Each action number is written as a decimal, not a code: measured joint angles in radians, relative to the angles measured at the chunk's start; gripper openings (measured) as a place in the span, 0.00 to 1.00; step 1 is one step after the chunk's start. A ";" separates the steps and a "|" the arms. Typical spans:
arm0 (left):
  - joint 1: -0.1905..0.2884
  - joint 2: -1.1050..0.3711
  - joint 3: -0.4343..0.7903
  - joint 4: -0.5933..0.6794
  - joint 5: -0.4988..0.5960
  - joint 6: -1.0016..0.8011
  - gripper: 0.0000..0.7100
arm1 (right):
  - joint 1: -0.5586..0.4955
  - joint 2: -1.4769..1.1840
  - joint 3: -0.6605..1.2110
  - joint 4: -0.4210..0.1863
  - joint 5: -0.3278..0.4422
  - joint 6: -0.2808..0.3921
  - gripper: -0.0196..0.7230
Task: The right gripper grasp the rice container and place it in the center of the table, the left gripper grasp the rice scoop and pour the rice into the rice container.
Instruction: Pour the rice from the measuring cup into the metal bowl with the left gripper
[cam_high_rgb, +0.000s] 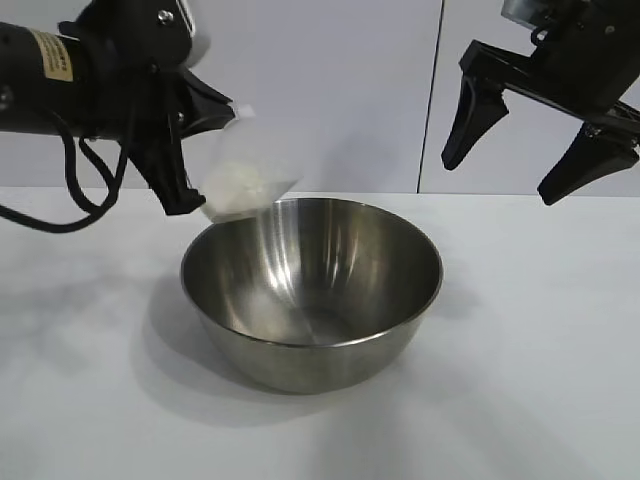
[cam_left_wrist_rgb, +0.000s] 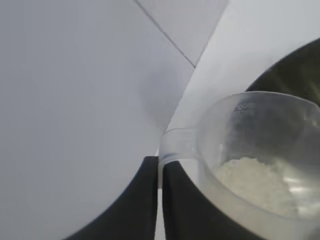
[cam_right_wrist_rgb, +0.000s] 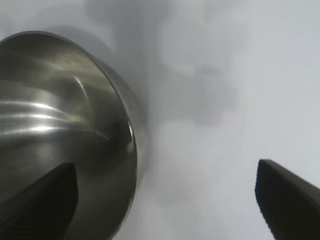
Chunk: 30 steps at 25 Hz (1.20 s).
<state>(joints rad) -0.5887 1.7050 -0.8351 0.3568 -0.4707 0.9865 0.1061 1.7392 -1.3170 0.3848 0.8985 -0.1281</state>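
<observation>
The rice container (cam_high_rgb: 312, 290), a deep shiny steel bowl, stands on the white table (cam_high_rgb: 90, 400) near its middle. My left gripper (cam_high_rgb: 200, 165) is shut on the tab of the rice scoop (cam_high_rgb: 245, 170), a frosted plastic cup tilted over the bowl's left rim. White rice (cam_high_rgb: 237, 187) lies heaped in the scoop's lower side. In the left wrist view the black fingers (cam_left_wrist_rgb: 145, 200) pinch the scoop's tab (cam_left_wrist_rgb: 172, 145), and the rice (cam_left_wrist_rgb: 255, 182) sits inside the cup. My right gripper (cam_high_rgb: 540, 140) hangs open and empty above the table, up and to the right of the bowl (cam_right_wrist_rgb: 65, 130).
A pale wall with a vertical seam (cam_high_rgb: 430, 95) stands behind the table. Bare tabletop (cam_high_rgb: 540, 380) lies to the right of the bowl and in front of it.
</observation>
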 joint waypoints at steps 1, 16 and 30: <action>-0.007 0.015 -0.008 0.000 0.000 0.042 0.02 | 0.000 0.000 0.000 -0.001 0.000 0.000 0.92; -0.014 0.097 -0.056 0.125 -0.056 0.697 0.02 | 0.000 0.000 0.000 -0.008 0.011 0.000 0.92; -0.006 0.097 -0.145 0.441 -0.068 0.800 0.02 | 0.000 0.000 0.000 -0.036 0.031 0.000 0.92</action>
<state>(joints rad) -0.5943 1.8015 -0.9797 0.7982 -0.5387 1.7865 0.1061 1.7392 -1.3170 0.3489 0.9300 -0.1281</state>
